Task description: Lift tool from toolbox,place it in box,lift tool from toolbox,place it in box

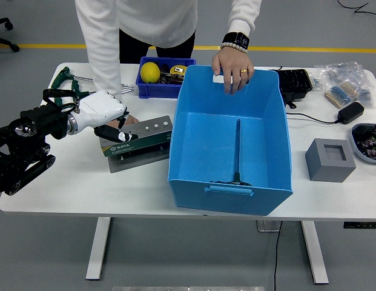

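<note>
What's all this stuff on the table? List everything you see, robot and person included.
big box: one, blue, table centre
long tool: one, dark, lying inside big box
toolbox: one, green and grey, left of big box
small bin: one, blue, far side
ball: one, yellow, in small bin
block: one, grey, right
T-handle tools: several, green, far left
left hand: one, white, on toolbox
person's hand: one, gripping big box's far rim

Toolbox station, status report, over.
Left hand open over toolbox. Right arm out of view. One tool lies in blue box. Person's hand grips box's far rim.
</note>
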